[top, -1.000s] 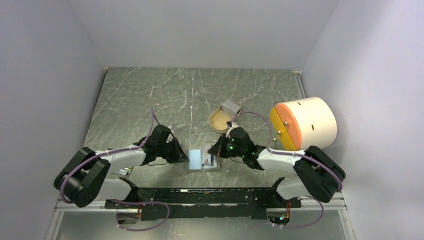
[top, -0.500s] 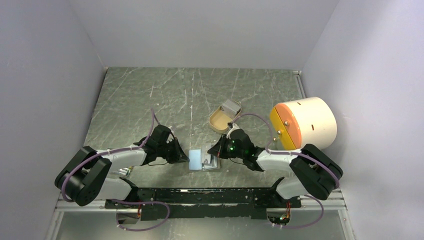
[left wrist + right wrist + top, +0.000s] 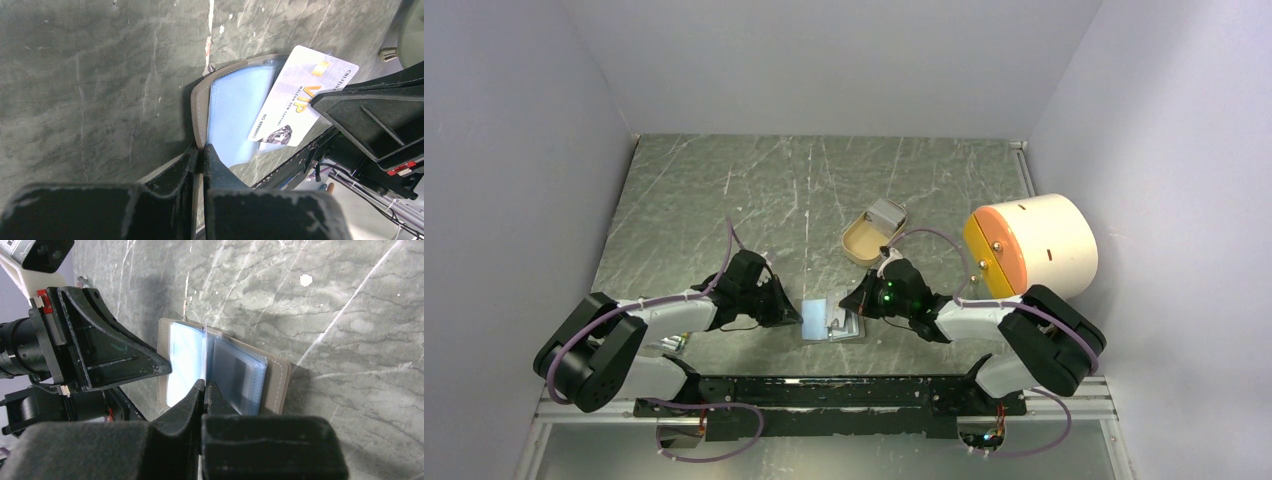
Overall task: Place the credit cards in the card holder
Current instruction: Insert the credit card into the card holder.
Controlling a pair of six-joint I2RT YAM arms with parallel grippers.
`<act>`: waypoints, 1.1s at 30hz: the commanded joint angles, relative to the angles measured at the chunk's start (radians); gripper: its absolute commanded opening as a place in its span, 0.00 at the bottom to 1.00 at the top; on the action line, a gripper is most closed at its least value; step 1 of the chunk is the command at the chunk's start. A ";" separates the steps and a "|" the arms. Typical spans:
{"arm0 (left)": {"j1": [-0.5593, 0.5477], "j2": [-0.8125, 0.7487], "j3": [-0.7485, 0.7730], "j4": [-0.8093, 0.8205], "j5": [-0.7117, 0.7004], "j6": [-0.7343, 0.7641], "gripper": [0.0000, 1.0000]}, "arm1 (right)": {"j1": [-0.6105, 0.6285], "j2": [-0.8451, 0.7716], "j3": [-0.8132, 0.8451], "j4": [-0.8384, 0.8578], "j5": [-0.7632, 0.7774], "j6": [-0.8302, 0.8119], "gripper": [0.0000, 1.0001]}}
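Note:
The card holder (image 3: 824,322) lies open on the table between both grippers, grey-olive outside and bluish inside. My left gripper (image 3: 795,314) is shut on its left flap; in the left wrist view the jaws (image 3: 202,150) pinch the holder's rim (image 3: 198,102). My right gripper (image 3: 850,301) is shut on a white credit card (image 3: 300,92) marked VIP, held over the holder's blue sleeves. In the right wrist view the card (image 3: 205,347) stands edge-on between the closed jaws (image 3: 205,385), above the holder (image 3: 276,385). No other card shows.
A tan oval tray (image 3: 862,240) with a small grey object (image 3: 886,212) sits behind the holder. A big cream cylinder with an orange face (image 3: 1034,245) lies at the right. Walls close in on the left, back and right.

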 commanded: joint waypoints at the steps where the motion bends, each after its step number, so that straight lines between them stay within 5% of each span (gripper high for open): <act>1: -0.001 -0.010 0.011 -0.026 -0.018 0.019 0.09 | 0.003 0.006 0.006 -0.026 -0.016 -0.011 0.00; 33: -0.001 -0.003 0.014 -0.021 -0.015 0.019 0.09 | 0.004 0.111 -0.003 0.049 -0.129 -0.003 0.01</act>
